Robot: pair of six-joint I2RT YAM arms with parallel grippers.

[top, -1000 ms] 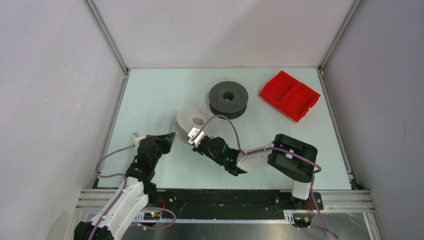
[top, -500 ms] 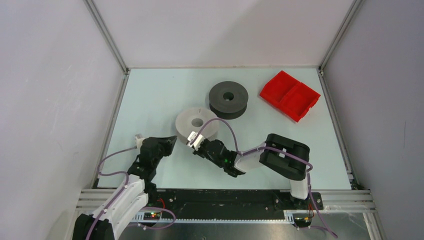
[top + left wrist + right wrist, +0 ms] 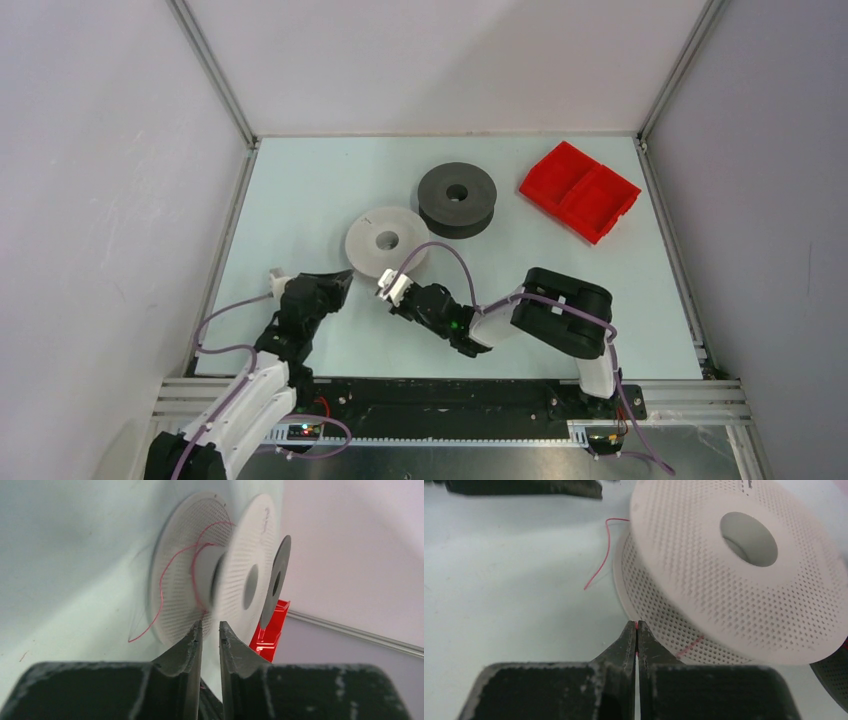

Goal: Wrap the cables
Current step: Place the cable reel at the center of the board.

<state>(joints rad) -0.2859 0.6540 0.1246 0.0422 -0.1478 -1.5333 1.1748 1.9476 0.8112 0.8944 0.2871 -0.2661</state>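
- My right claw (image 3: 636, 625) was pressed together at the foot of the white spool (image 3: 704, 580). A speck of red showed at its tips, so I judged it was pinching the red thread (image 3: 607, 545). A strand that fine could snap under a hard tug, or slip out of the pinch if I moved too fast.
- My left claw (image 3: 210, 625) was slightly spread with nothing between its fingers, and it pointed at the spool's rim. Had it pushed forward, it could have shoved the spool instead of steadying it.
- The spool lay flat on the table (image 3: 499, 580) with nothing pinning it down. Pulling on the thread might have dragged the whole spool along rather than tightening a turn.
- The thread ran loosely over the flange, and its free end lay curled on the table just beside the spool. Slack like that could drop off the core, tangle, or snag on the flange edge.
- The dark spool (image 3: 457, 198) sat near the white one, on its far side. A nudged white spool could have bumped it.
- Both claws worked near each other on the spool's near side, so a careless swing could have knocked one against the other.
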